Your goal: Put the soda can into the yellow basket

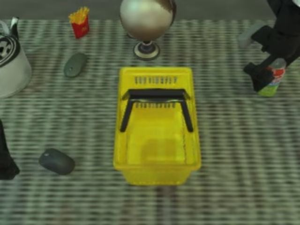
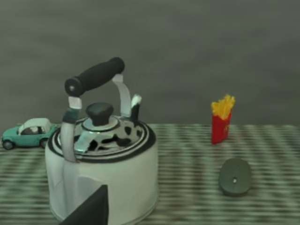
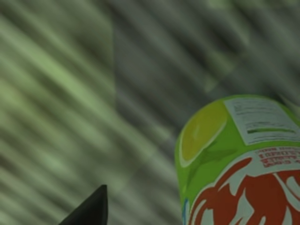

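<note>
1. A small cylindrical soda can (image 1: 273, 79), red above, lime green below with a silver top, stands at the desk's right side, well apart from the basket.
2. The right wrist view shows the soda can's glossy green base, a yellow lemon shape and a white label panel.
3. The right tool (image 1: 262, 75), black, sits against the can; I cannot tell if it grips.
4. A bright yellow rectangular plastic basket (image 1: 157, 172) with slotted walls and a black folding handle sits mid-desk.
5. The desk (image 1: 243, 164) has a woven grey-green texture.
6. The left tool (image 1: 7, 164) rests at the left edge.
</note>
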Robot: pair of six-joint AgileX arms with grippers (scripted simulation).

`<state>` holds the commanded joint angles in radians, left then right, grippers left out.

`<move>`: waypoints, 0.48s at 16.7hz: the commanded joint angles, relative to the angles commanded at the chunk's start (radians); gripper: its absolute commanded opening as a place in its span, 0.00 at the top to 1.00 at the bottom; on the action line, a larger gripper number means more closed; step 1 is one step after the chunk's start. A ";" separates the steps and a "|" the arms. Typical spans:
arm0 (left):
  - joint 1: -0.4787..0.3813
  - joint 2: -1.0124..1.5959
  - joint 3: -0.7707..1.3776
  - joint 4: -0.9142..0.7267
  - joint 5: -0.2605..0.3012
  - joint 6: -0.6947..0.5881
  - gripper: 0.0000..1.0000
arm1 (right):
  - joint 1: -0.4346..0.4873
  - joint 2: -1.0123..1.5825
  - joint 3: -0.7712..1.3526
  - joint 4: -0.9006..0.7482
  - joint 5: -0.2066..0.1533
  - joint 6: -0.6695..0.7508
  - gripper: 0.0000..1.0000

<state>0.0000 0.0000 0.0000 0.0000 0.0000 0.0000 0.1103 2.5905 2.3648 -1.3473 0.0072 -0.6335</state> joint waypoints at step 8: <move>0.000 0.000 0.000 0.000 0.000 0.000 0.00 | 0.000 0.000 0.000 0.000 0.000 0.000 0.45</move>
<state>0.0000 0.0000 0.0000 0.0000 0.0000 0.0000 0.1103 2.5905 2.3648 -1.3473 0.0072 -0.6335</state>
